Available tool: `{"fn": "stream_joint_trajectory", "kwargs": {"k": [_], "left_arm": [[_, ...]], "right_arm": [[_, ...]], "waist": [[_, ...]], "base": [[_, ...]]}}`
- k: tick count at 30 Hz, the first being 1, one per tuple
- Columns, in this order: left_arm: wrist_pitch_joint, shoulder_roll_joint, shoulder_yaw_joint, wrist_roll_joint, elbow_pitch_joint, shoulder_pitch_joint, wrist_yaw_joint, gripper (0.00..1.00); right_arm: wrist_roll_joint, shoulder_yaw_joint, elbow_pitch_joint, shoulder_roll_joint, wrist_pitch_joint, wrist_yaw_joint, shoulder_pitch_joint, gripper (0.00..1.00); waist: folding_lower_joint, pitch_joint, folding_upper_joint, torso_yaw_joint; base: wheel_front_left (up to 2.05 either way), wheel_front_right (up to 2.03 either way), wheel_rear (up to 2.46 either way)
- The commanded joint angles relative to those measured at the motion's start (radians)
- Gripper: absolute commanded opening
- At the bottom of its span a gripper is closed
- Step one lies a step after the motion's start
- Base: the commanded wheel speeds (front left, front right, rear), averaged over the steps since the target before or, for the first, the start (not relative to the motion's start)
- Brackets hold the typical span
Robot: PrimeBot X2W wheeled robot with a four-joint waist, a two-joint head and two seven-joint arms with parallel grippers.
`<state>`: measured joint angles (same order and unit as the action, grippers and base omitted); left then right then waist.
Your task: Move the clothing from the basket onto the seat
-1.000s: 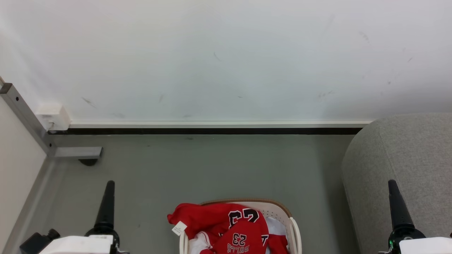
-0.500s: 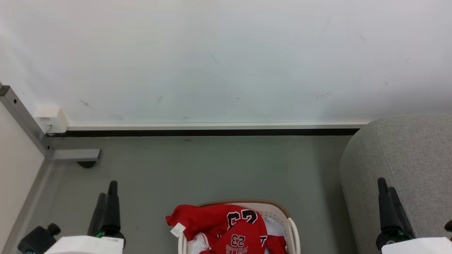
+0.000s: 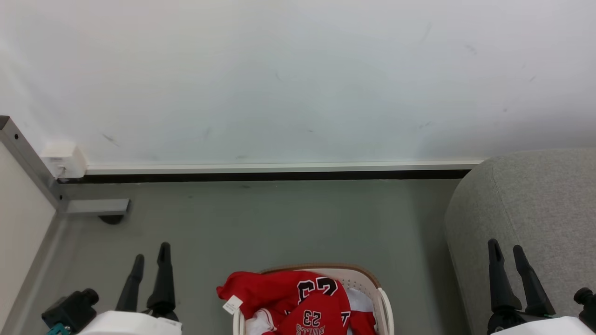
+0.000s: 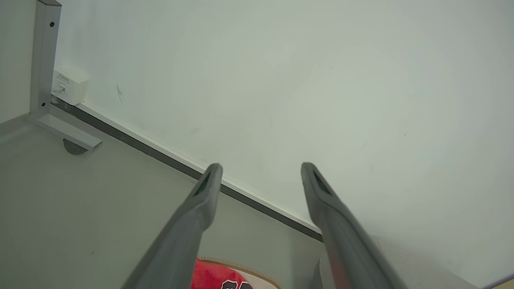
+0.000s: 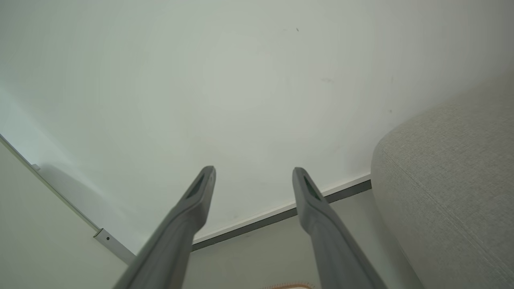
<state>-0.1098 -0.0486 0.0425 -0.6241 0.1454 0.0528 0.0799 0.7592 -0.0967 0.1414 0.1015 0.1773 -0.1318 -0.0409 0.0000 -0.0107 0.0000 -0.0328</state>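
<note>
Clothing [image 3: 284,298]: red garments are lying heaped in the basket [image 3: 385,307], a sleeve with a white tag [image 3: 231,304] spilling over its left rim; none showing on the seat's [image 3: 535,200] visible part
Basket: sitting on the floor [image 3: 279,218] between the two hands, seat rising just to its right
Left hand [image 3: 151,251]: hanging released, fingers spread, grasping nothing, left of the basket
Right hand [image 3: 505,245]: likewise released and empty, hovering before the seat's flank
Step in hand: reaching for the first garment, I judge; lowering one hand onto the heap's top and pinching a thick fold is looking safest, clear of the perforated wall
Surroundings: white wall [image 3: 298,83], dark skirting strip [image 3: 279,176], grey metal post [image 3: 28,158] with a white box [image 3: 64,159] at far left
In the way: basket rim and the seat's rounded edge are looking like the likeliest snags on the lift across
</note>
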Motion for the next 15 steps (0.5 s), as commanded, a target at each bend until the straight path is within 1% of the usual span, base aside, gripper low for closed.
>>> {"fn": "stream_joint_trajectory", "kwargs": {"k": [1,7,15], "left_arm": [[-0.013,-0.013,-0.004,0.041,-0.010,0.005,-0.005,1.00],[-0.030,-0.019,-0.018,0.111,-0.007,-0.001,-0.017,1.00],[-0.052,-0.023,-0.032,0.187,-0.005,-0.006,-0.027,1.00]], "right_arm": [[-0.045,0.010,-0.003,0.005,0.009,0.001,-0.008,1.00],[-0.143,0.019,-0.003,-0.002,0.018,0.001,-0.005,1.00],[-0.237,0.012,-0.007,-0.011,0.029,0.001,-0.002,1.00]], "waist": [[0.0000,0.000,0.0000,-0.001],[0.0000,-0.003,0.0000,-0.004],[0.0000,-0.003,0.0000,-0.008]], "base": [[0.00,0.00,0.00],[0.00,0.00,0.00],[0.00,0.00,0.00]]}}
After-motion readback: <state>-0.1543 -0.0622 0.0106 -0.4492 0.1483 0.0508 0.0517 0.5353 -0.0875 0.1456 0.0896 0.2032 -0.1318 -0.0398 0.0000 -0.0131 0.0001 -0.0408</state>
